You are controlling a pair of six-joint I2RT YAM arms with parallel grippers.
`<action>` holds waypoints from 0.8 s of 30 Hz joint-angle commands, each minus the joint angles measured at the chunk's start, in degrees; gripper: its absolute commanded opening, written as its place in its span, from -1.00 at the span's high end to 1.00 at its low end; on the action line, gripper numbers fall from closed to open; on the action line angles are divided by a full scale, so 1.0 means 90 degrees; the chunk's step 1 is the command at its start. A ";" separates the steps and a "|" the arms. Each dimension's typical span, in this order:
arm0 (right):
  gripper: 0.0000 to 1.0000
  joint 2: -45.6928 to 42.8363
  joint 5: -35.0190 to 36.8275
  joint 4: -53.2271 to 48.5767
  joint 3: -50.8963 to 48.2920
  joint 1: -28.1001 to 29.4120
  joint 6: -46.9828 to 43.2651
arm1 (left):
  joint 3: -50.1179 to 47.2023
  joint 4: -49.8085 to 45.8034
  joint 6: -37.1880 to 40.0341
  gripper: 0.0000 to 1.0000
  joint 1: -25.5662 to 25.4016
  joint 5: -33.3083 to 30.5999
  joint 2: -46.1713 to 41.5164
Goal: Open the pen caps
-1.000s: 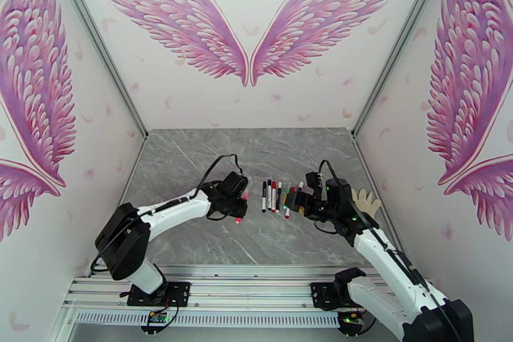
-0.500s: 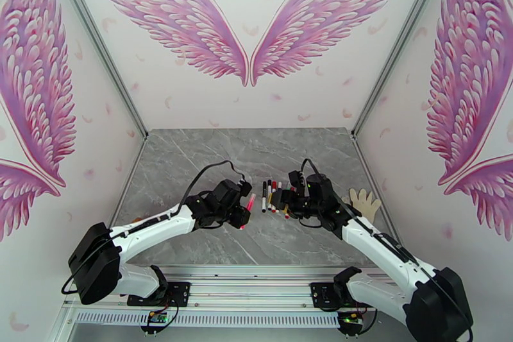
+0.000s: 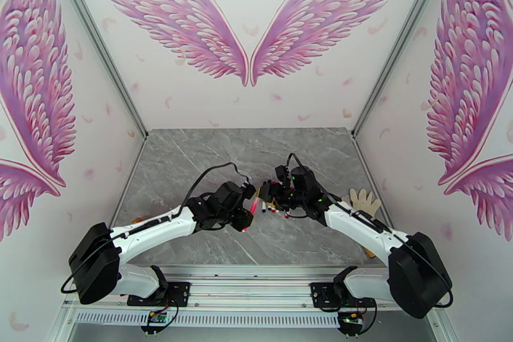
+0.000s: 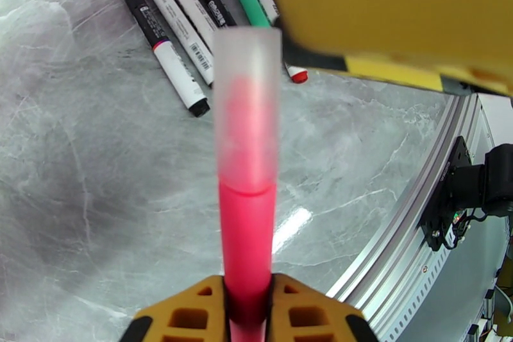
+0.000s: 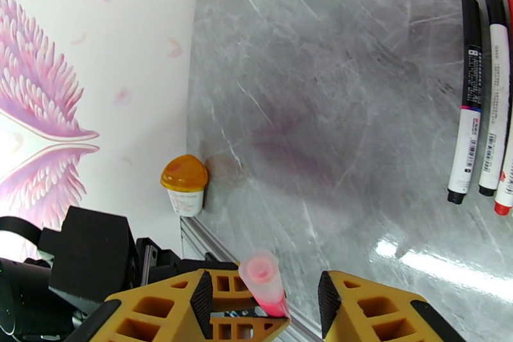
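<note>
Grey marbled table (image 3: 192, 157) spreads under both arms, the left arm (image 3: 154, 228) and the right arm (image 3: 359, 224) stretched over its middle with their heads almost meeting. The left gripper (image 4: 247, 305) is clamped tight on the barrel of a pink pen (image 4: 247, 234) and holds it above the tabletop with the capped end pointing toward the other arm. The right gripper (image 5: 264, 305) faces it with its jaws parted wider than the pen, gripping nothing. A small orange-lidded cup (image 5: 185, 186) stands at the table's edge against the wall. The other pens (image 4: 186, 29) lie side by side in a row on the marble below the right gripper, their caps on. The pink pen's frosted cap (image 5: 263, 282) is on its barrel and sits in the gap between the right gripper's yellow fingers (image 5: 199, 295), nearer one finger; I cannot tell whether it touches.
</note>
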 commanded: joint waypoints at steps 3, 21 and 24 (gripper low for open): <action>0.08 0.0226 -0.0056 0.0235 0.0209 0.0141 -0.0013 | 0.0177 0.0033 0.0050 0.63 -0.0033 0.0224 0.0069; 0.34 0.0472 0.0076 -0.0051 0.0267 0.0354 -0.0270 | 0.0340 -0.0072 0.0011 0.63 -0.0033 0.0347 0.0149; 0.40 0.0463 0.0140 -0.0114 0.0267 0.0370 -0.0319 | 0.0353 -0.0083 0.0001 0.63 -0.0033 0.0345 0.0150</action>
